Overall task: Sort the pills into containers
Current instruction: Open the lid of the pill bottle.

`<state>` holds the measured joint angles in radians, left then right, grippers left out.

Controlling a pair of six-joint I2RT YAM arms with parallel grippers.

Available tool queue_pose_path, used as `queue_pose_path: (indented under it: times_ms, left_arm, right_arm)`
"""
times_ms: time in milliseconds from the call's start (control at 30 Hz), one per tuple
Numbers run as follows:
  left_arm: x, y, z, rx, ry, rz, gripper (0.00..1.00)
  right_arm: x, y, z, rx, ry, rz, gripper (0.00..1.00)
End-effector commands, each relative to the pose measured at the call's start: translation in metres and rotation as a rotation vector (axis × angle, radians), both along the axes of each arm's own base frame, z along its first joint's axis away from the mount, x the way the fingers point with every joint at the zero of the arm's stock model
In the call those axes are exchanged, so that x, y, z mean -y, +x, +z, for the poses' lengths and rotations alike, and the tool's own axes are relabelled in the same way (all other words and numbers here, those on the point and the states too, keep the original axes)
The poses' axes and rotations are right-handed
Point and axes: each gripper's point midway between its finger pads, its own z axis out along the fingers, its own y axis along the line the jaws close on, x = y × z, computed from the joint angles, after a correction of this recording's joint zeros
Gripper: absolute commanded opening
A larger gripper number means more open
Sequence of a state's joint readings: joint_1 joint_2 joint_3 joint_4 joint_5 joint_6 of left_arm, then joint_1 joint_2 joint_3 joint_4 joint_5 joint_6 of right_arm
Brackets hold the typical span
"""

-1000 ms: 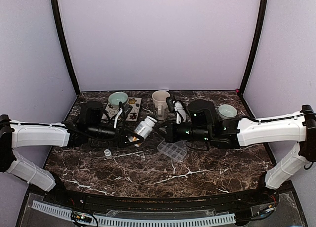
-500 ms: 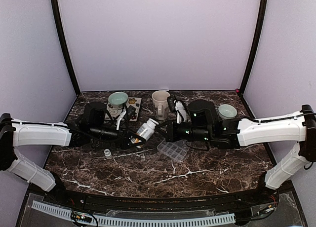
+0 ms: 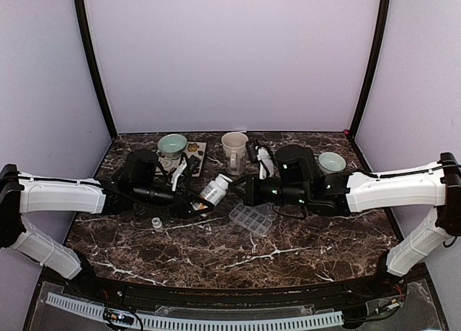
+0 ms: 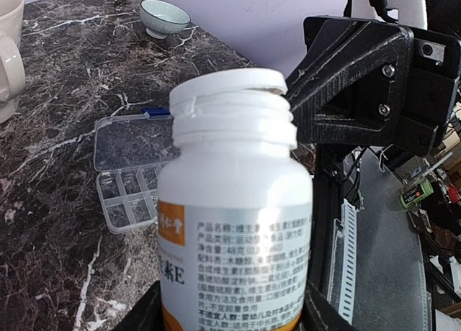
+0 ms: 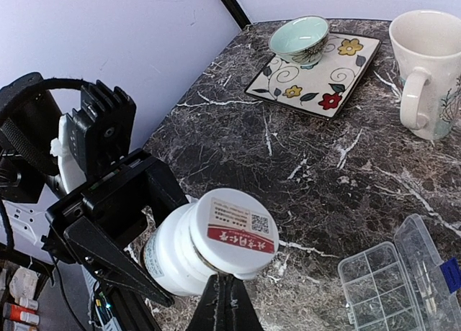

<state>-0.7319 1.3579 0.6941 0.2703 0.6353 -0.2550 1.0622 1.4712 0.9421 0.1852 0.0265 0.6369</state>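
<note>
Plastic tray: lies flat on the dark marble table with its lid swung open, just in front of the two grippers.
White bottle: held tilted above the table, just left of the tray, with its mouth toward the right arm.
Left gripper: clamped around the bottle's body.
Right gripper: fingers pressed together, tips at the rim of the bottle's mouth; whether they touch it is unclear.
Small white bottle: upright on the table, well left of the tray.
Cream mug: behind the bottle.

Bottle: white plastic, smooth, printed paper label. Organizer tray: clear glossy plastic. Table: dark veined marble look, polished.
</note>
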Motion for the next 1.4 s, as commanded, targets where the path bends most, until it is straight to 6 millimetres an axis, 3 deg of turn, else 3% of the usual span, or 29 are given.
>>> queue_pose_path:
  times_ms: [0, 667, 1000, 1367]
  left_arm:
    - [0.006, -0.005, 0.012, 0.041, -0.012, -0.038, 0.0]
    - [0.009, -0.007, 0.007, 0.073, 0.03, -0.037, 0.0]
    - [0.012, -0.006, -0.001, 0.128, 0.099, -0.01, 0.0]
    - [0.012, -0.002, -0.003, 0.168, 0.123, 0.019, 0.0]
  right_arm:
    - [0.005, 0.009, 0.012, 0.035, 0.032, -0.031, 0.02]
    - [0.007, 0.016, 0.004, 0.021, 0.026, -0.039, 0.03]
    - [0.01, 0.019, 0.004, -0.002, 0.057, -0.037, 0.15]
    - [0.012, 0.015, 0.007, -0.023, 0.091, -0.03, 0.2]
